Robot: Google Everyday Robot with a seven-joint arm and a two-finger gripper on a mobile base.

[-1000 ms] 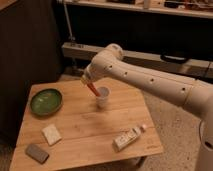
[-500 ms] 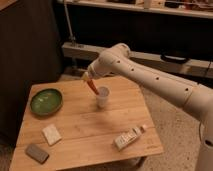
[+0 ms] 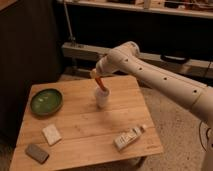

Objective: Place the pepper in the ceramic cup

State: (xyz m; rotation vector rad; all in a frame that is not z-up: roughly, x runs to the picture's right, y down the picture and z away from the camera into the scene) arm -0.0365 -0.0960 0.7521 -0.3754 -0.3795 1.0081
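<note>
The small white ceramic cup (image 3: 102,97) stands upright near the middle of the wooden table (image 3: 90,125). The slim red-orange pepper (image 3: 100,82) is tilted just above the cup, its lower tip at or inside the rim. My gripper (image 3: 95,74) is directly above the cup at the end of the white arm (image 3: 150,70) and is part open at the pepper's upper end.
A wide green bowl (image 3: 46,101) sits at the table's left. A pale sponge-like block (image 3: 51,134) and a dark flat block (image 3: 38,153) lie at the front left. A white tube-shaped packet (image 3: 130,136) lies at the front right. Dark shelving stands behind.
The arm has shifted slightly and the pepper has moved with it, its lower tip still at the cup's rim. The cup has not moved.
</note>
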